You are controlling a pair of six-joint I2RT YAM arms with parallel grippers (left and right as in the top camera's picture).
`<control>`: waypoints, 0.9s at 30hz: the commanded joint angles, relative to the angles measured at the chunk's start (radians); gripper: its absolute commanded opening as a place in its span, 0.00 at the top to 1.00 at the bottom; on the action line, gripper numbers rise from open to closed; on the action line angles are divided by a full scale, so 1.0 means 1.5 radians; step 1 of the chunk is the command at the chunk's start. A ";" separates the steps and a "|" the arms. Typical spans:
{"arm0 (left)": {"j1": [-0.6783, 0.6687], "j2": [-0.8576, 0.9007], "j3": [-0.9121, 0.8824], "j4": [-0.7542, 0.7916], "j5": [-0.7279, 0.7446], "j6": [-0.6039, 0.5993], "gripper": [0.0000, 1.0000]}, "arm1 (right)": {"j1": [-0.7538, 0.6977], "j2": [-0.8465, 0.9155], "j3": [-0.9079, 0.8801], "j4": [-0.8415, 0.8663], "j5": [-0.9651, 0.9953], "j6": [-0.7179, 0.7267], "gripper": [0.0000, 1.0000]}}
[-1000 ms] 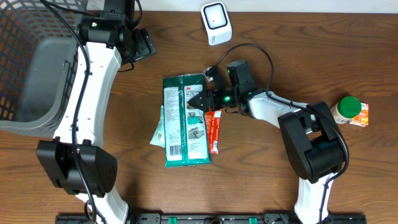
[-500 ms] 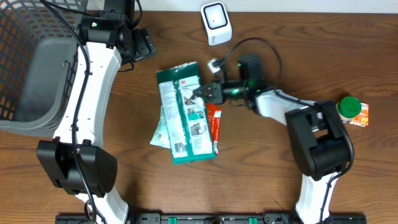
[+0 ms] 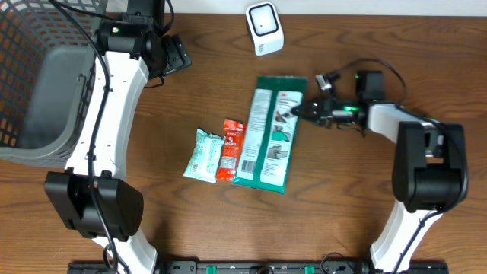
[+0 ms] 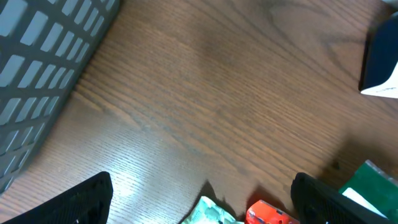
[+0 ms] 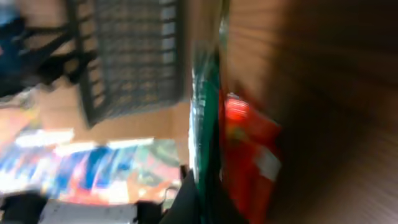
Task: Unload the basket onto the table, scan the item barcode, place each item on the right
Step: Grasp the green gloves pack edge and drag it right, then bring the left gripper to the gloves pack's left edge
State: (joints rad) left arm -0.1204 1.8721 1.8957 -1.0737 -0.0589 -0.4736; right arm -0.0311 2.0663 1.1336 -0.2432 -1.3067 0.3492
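Observation:
A large green and white package (image 3: 270,144) lies tilted in the middle of the table, and my right gripper (image 3: 297,113) is shut on its upper right edge. In the blurred right wrist view the green package (image 5: 207,112) runs edge-on up from between my fingers. A white barcode scanner (image 3: 264,28) stands at the table's back, above the package. My left gripper (image 3: 173,53) hangs open far to the left of the scanner, with nothing in it. In its own view its black fingertips (image 4: 68,202) stand wide apart over bare wood.
A red packet (image 3: 231,139) and a pale green packet (image 3: 203,154) lie just left of the package. The left wrist view shows both, red packet (image 4: 269,214) and pale green packet (image 4: 208,214). A grey mesh basket (image 3: 30,46) fills the far left.
My right gripper shut on the green package and pulled it to the right and up. The red and pale green packets, partly covered before, now lie in the open to its left.

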 commanded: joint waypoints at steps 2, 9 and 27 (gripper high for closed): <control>0.002 0.002 0.004 -0.002 -0.009 0.004 0.08 | -0.020 -0.013 -0.002 -0.062 0.222 -0.087 0.99; 0.002 0.002 0.004 -0.002 -0.009 0.004 0.09 | -0.019 -0.013 -0.002 -0.095 0.331 -0.095 0.81; 0.002 0.002 0.004 -0.002 -0.009 0.004 0.08 | -0.022 -0.133 0.023 -0.259 0.470 -0.094 0.42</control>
State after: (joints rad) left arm -0.1204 1.8721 1.8957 -1.0737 -0.0589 -0.4736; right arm -0.0589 1.9205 1.1423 -0.6037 -0.7033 0.2188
